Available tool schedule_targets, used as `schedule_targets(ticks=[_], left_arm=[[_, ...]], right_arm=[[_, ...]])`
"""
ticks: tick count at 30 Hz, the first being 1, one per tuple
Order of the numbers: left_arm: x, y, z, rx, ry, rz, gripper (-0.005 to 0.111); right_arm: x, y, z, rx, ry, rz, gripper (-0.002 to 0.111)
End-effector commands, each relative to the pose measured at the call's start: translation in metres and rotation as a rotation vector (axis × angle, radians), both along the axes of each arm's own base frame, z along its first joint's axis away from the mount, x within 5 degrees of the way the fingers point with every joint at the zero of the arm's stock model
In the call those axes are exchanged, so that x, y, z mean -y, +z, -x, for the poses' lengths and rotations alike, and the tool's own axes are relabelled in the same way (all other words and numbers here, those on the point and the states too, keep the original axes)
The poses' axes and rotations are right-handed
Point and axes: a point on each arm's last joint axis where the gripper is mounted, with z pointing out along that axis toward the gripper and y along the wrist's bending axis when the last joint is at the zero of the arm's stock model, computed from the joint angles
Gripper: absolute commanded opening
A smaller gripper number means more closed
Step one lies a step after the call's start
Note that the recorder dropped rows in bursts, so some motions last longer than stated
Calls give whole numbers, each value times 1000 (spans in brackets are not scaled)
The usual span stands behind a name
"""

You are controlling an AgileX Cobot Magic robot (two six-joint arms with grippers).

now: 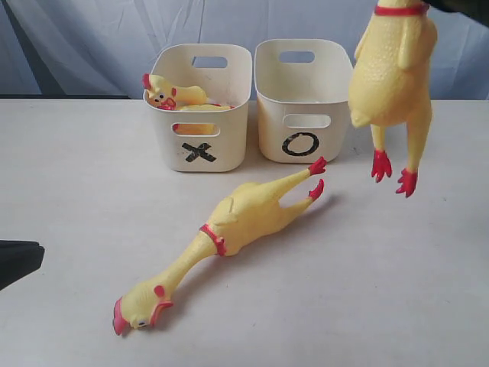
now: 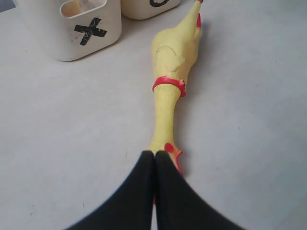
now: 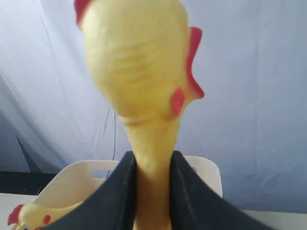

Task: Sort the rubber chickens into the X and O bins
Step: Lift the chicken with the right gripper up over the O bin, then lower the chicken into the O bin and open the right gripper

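The right gripper (image 3: pixel 152 160) is clamped on the neck of a whole yellow rubber chicken (image 1: pixel 393 73). Its red-combed head rises above the black fingers, and its body and red feet hang straight down. In the exterior view it dangles in the air just to the right of the cream plastic tub marked O (image 1: pixel 336 130), with its feet clear of the white tabletop (image 1: pixel 76 191).

The step in hand looks like the carry to a bin. The cream plastic tub marked X (image 1: pixel 229 138) already holds a smaller rubber chicken (image 1: pixel 162 93) and what seems to be another one, though the tub's rim hides most of it. So the larger bird probably belongs in the O tub.

The next move calls for shifting the load left until the feet hang over that opening. It should then go down feet first, and the jaws should part only once the long body is past the rim.

A second whole yellow rubber chicken (image 1: pixel 244 214) lies on the tabletop in front of the tubs, unsorted. The left gripper (image 2: pixel 154 165) is pressed together with nothing in it, and it waits well apart from that chicken at the left edge.
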Motion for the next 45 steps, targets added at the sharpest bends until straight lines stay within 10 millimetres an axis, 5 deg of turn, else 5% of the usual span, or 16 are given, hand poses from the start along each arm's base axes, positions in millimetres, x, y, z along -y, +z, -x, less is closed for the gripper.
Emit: schedule_targets(ticks=[1,5,14,21,27,32,45], left_arm=[[0,0,1,6,3,7,0],[0,0,1,5,3,9,0],[0,-1,0,8,8,9,0],[0,-1,0,13,14,10,0],[0,-1,0,13,14,10,0],[0,-1,0,14,12,9,0],[0,-1,0,15,15,11,0]], right_arm=[[17,29,-6,58,-30,-61,-1],[37,44,-23,72,-86,-114,-1],[59,13,-105,-141,-163,-529,-1],[57,9,-169,-146,-190,-760,-1],[53,8,-202,-115,-184,-790,-1],[50,-13,-238,-98,-206,-775,-1],[44,-64,-272,-151,-223,-685,-1]])
